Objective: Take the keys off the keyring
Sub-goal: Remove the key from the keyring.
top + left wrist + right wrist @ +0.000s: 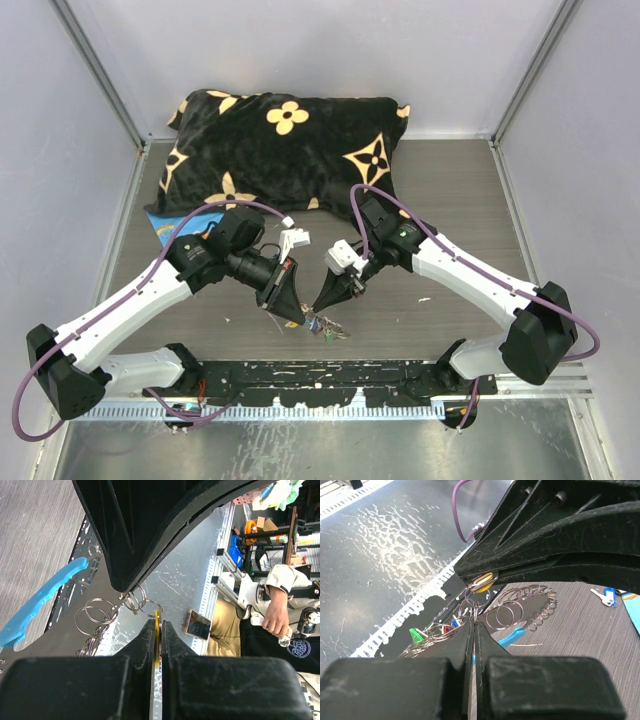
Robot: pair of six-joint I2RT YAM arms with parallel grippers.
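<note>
The keyring (pixel 318 322) with the keys (pixel 332 332) is being held near the table's (pixel 450 200) 6 o'clock edge. The left gripper (pixel 300 316) is being kept at its 10 o'clock and the right gripper (pixel 320 302) at its 12 o'clock. A pillow (pixel 285 150) is being supported at the table's 12 o'clock.

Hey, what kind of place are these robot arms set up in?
Probably a robotics lab workcell: the table is walled in on three sides, a person sits just outside it, and equipment shelves stand behind them.
</note>
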